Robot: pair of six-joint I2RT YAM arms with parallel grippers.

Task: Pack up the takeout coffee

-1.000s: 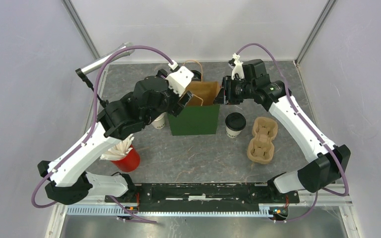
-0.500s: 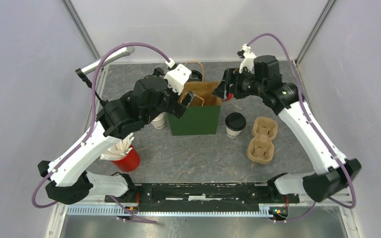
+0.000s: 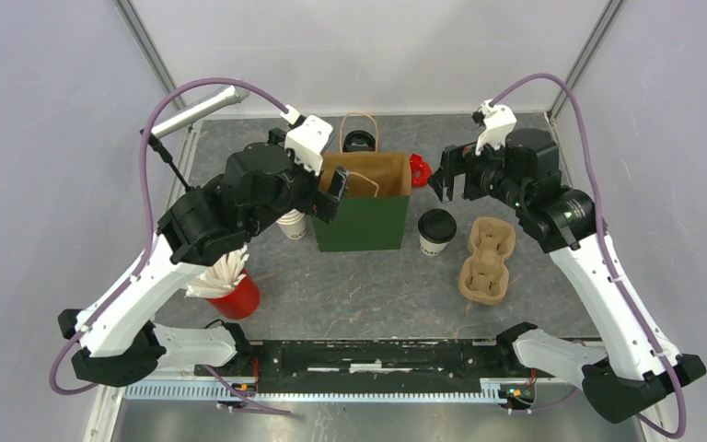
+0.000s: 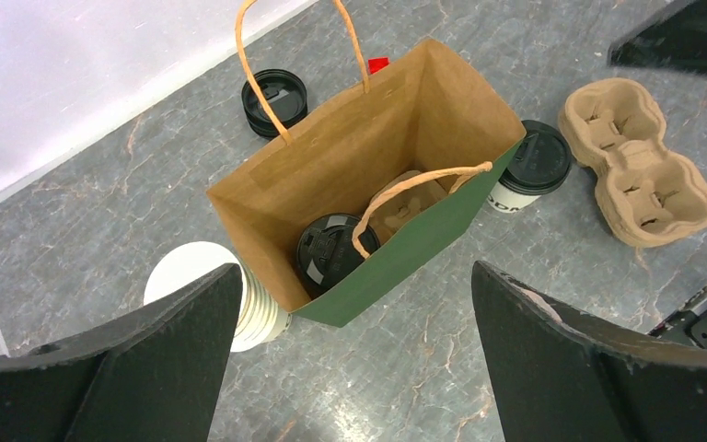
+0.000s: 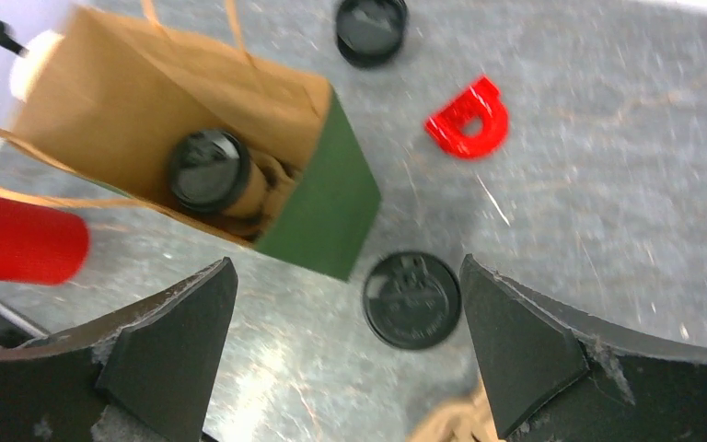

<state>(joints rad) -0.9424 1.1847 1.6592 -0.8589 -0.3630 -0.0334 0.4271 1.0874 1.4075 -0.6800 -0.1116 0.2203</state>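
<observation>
A green paper bag (image 3: 361, 221) with a brown inside and rope handles stands open mid-table. One takeout coffee cup (image 4: 331, 253) with a black lid sits inside it, also visible in the right wrist view (image 5: 208, 171). The second lidded cup (image 3: 436, 230) stands on the table just right of the bag (image 5: 411, 299). My left gripper (image 3: 329, 195) hovers open above the bag's left rim, holding nothing (image 4: 354, 272). My right gripper (image 3: 451, 182) is open and empty, up in the air right of the bag and above the standing cup (image 5: 346, 267).
A cardboard cup carrier (image 3: 486, 258) lies right of the standing cup. A stack of lidless cups (image 3: 293, 224) stands against the bag's left side. A red cup of white sticks (image 3: 235, 295) is front left. Spare black lids (image 3: 359, 141) and a red D-shaped piece (image 3: 419, 168) lie behind the bag.
Both grippers have opened wide and come off the bag's rim. The right arm has swung up and to the right; the left has drawn back a little to the left.
</observation>
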